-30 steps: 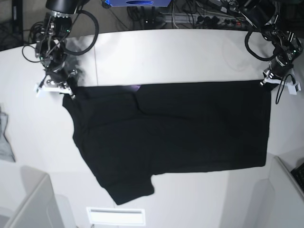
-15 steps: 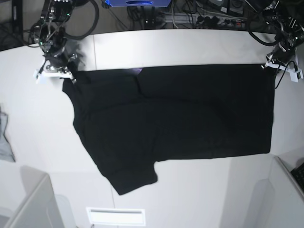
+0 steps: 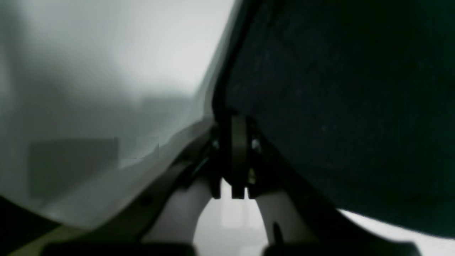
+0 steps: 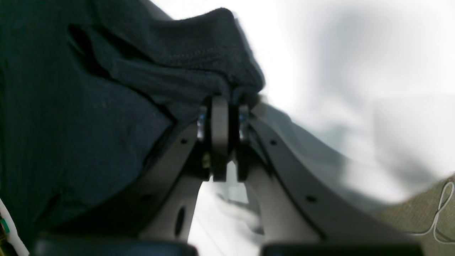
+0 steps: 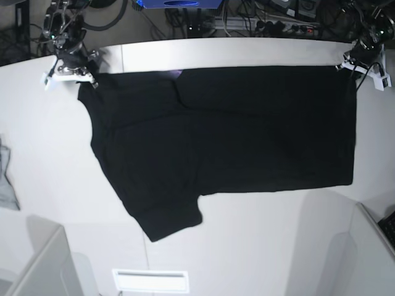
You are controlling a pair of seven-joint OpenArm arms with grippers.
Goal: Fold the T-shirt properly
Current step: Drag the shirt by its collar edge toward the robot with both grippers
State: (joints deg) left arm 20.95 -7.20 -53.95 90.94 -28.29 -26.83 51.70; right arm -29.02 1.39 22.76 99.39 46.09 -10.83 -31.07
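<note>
You have the T-shirt (image 5: 228, 135) spread plain black side up across the white table (image 5: 49, 154), its long top edge stretched along the table's far edge between your two grippers. The right gripper (image 5: 77, 73) sits at the far left corner in the base view, pinched shut on a bunched fold of black cloth, which the right wrist view shows heaped over the closed tips (image 4: 220, 106). The left gripper (image 5: 353, 64) is at the far right corner, jaws together on the shirt's edge; in its own wrist view (image 3: 239, 122) the picture is blurred, so you can only make out the dark cloth running into the closed tips. A sliver of purple (image 5: 174, 75) peeks out at the top edge near the collar, too small to read. One sleeve (image 5: 170, 219) hangs toward the near edge. At the table's left edge a small grey cloth (image 5: 6, 182) is cut off by the frame. Both arms are mostly out of the picture above.
</note>
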